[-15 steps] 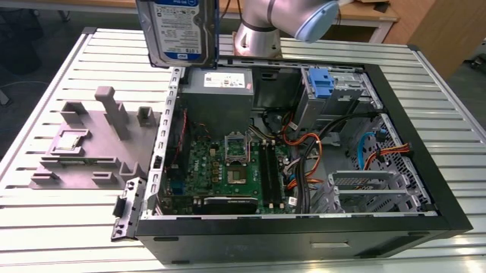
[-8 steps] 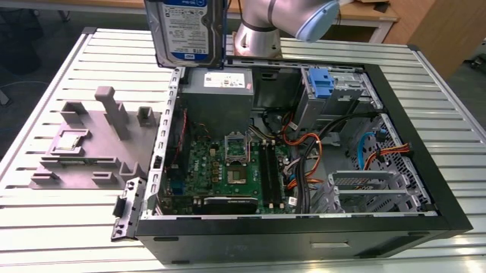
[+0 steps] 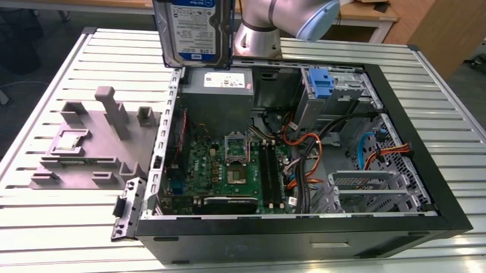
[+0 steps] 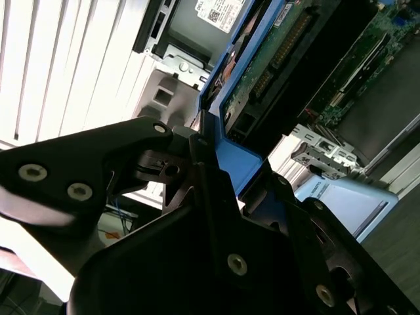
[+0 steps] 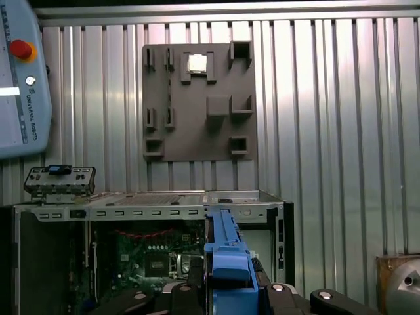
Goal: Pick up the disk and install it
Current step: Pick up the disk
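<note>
Exterior view shows the disk (image 3: 193, 28) hanging upright, its label toward the camera, lifted clear of the open computer case (image 3: 304, 242) that lies on the slatted worktop (image 3: 61, 227). In both wrist views the claw (image 4: 203, 141) (image 5: 230, 292) is clenched on the disk's blue carrier edge, with black fingers (image 4: 131, 144) pressing from either side. Below the claw the case's green motherboard (image 5: 157, 256) lies exposed. Beyond the case from the claw, a grey fixture plate (image 5: 197, 98) rests on the worktop, a small square chip (image 5: 197, 63) seated in one pocket.
</note>
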Motion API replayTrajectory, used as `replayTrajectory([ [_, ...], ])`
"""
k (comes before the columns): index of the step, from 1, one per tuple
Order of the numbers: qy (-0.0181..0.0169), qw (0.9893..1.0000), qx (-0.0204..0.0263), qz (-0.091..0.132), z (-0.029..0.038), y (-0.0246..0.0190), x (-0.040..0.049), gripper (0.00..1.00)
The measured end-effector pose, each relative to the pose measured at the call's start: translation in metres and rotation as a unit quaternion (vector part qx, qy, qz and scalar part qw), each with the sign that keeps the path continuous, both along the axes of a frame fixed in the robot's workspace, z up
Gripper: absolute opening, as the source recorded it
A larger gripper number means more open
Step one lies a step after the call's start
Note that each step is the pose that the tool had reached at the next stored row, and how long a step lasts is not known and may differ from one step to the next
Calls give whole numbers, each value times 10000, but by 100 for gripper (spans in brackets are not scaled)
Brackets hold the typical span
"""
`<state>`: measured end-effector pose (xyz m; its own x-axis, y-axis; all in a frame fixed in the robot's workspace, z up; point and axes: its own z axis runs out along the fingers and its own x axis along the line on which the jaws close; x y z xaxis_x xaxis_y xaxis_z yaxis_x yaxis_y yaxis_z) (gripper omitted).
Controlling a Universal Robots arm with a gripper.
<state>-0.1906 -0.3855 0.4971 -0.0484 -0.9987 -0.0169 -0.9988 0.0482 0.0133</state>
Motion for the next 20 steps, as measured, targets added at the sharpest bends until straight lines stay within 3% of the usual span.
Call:
replayTrajectory([
  [3,0,10000,66,0,0,0,46,37],
  [9,0,10000,70,0,0,-26,97,37],
  [20,0,10000,70,0,0,-176,127,37],
])
